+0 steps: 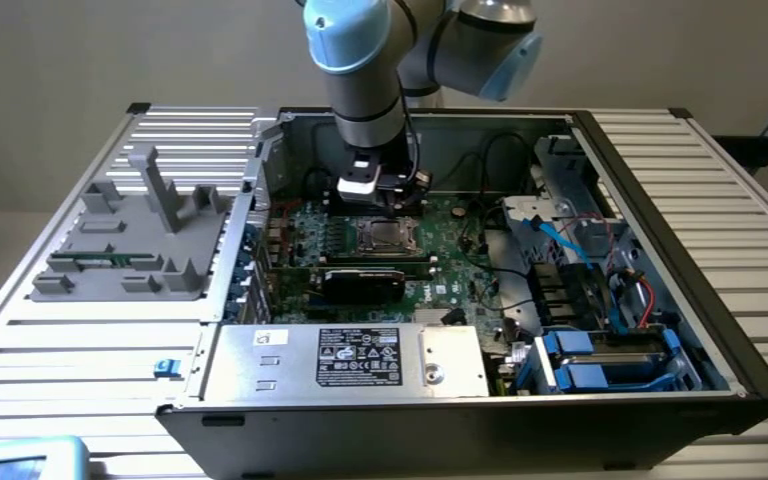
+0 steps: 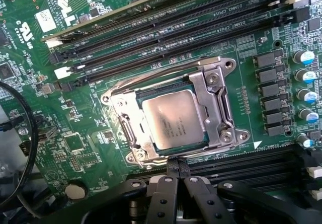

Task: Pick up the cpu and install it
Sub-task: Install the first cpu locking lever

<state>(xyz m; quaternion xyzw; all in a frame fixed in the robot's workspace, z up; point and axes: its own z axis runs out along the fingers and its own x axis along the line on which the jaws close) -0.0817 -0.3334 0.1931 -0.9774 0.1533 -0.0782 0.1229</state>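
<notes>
One open black computer case (image 1: 704,330) takes up most of the slatted metal tabletop (image 1: 77,350), with a grey moulded parts tray (image 1: 117,250) lying right beside it toward the exterior view's left. Inside the case lies the green motherboard (image 2: 65,128), crossed by long black memory slots (image 2: 166,32). The grey and pale-blue robot arm (image 1: 357,60) reaches down into the case, its black gripper (image 2: 176,171) hanging just above the board beside the socket. The fingers (image 2: 168,176) are pressed together with nothing between them.

Smaller again is the silver metal socket frame (image 2: 211,103), standing near the middle of the board. The cpu (image 2: 173,121), a small flat square chip with a silvery-grey metal top, sits inside that frame, lying flat and square to it; it appears to be seated in the socket, though whether the retaining lever is latched is hard to tell from here.

As for handling, I judge the chip to be light, rigid and smooth on top, so slippery to a pinch from above. Its underside contacts and the socket pins beneath are likely delicate. The sound place to take hold would be two opposite edges, kept level, never dragged sideways across the socket.
</notes>
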